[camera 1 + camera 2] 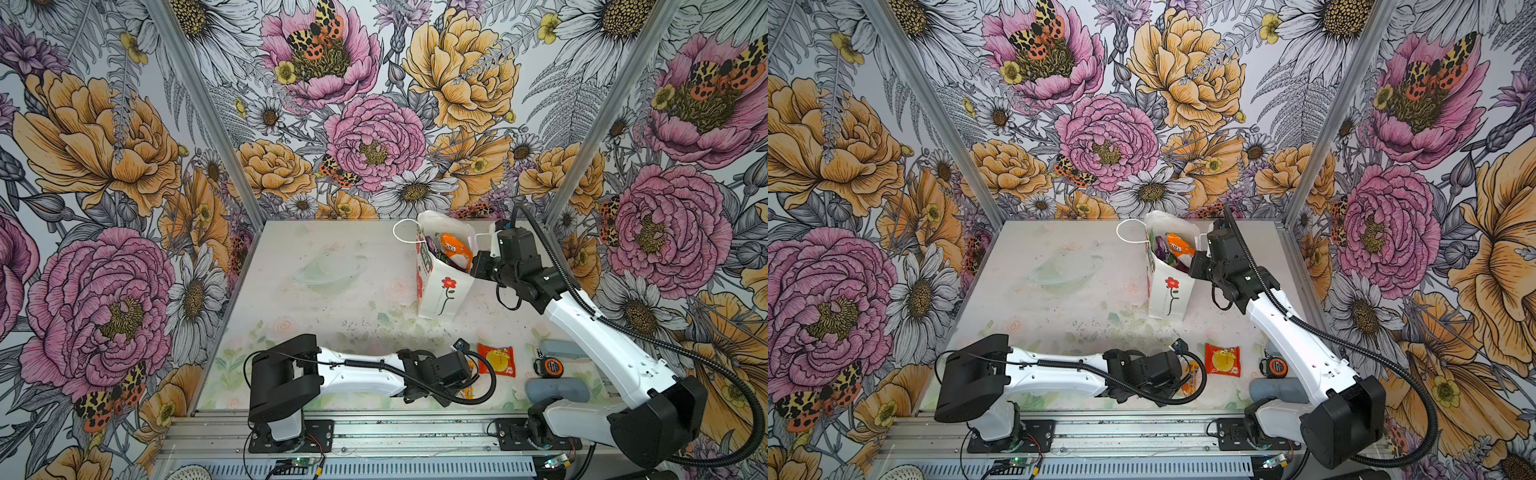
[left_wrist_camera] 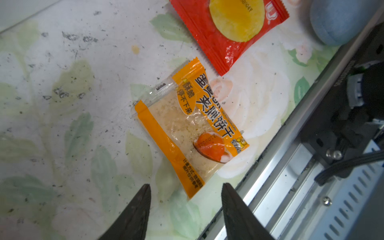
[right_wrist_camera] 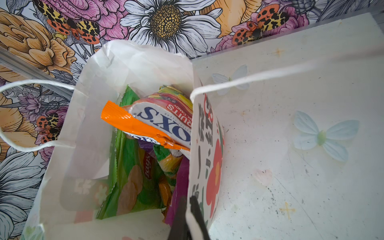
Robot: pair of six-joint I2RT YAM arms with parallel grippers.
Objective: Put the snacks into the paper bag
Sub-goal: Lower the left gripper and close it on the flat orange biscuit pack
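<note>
The white paper bag [image 1: 441, 295] [image 1: 1168, 297] with a red flower print stands upright at the back right in both top views. My right gripper [image 3: 188, 200] [image 1: 473, 266] is shut on its near wall [image 3: 209, 158], one finger inside and one outside. Inside lie an orange Fox's bag [image 3: 143, 127], a green bag [image 3: 131, 187] and a purple one [image 3: 180, 187]. A small orange sachet [image 2: 187, 128] [image 1: 1192, 380] lies near the front edge. My left gripper [image 2: 186, 187] hovers open just over its corner, gripping nothing. A red sachet [image 2: 226, 31] [image 1: 496, 360] lies beside it.
An orange-black tape measure [image 1: 550, 368] and two grey-blue cases [image 1: 557, 390] [image 1: 561, 348] sit at the front right, beside the right arm. The metal rail [image 2: 280, 166] of the table's front edge runs right next to the orange sachet.
</note>
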